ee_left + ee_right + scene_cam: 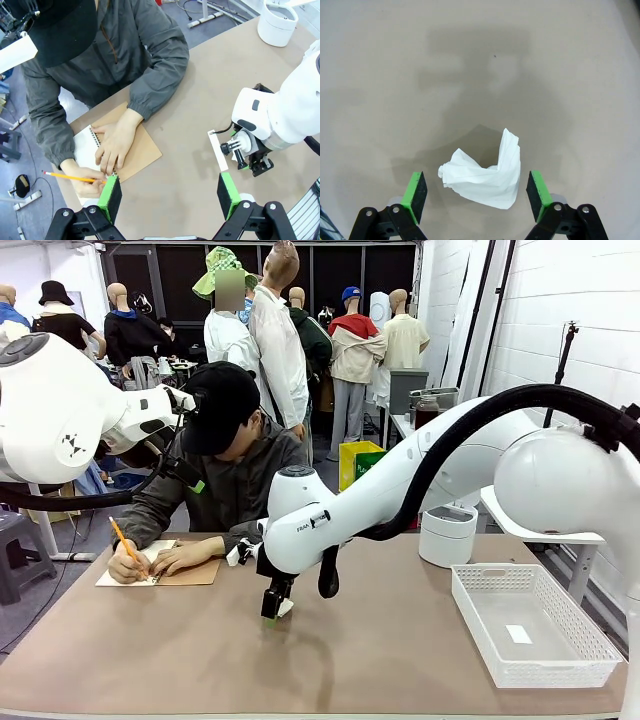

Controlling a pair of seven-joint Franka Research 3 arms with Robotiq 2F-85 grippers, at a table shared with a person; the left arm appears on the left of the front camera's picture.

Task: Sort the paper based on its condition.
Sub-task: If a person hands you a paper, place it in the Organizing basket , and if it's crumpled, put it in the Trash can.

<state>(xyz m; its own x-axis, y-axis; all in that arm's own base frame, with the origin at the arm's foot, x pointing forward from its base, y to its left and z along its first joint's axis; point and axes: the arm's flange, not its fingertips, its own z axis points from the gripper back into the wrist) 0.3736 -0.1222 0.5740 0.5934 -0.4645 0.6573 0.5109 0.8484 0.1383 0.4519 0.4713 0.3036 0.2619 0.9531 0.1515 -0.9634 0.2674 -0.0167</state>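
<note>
**Right gripper set over a crumpled sheet, grasp not yet made**

The crumpled paper (485, 177) lies on the bare table (395, 75), near its middle. The right gripper (476, 192) straddles it, green pads (415, 189) spread wide on either side and touching nothing. The step in hand looks like picking up the damaged sheet. The next move calls for lowering a little, closing on the springy wad and carrying it off, perhaps to the white mesh basket (475, 625) well to the right. The left gripper (168, 196) hangs spread and empty above the person's notepad (85, 150).
</note>
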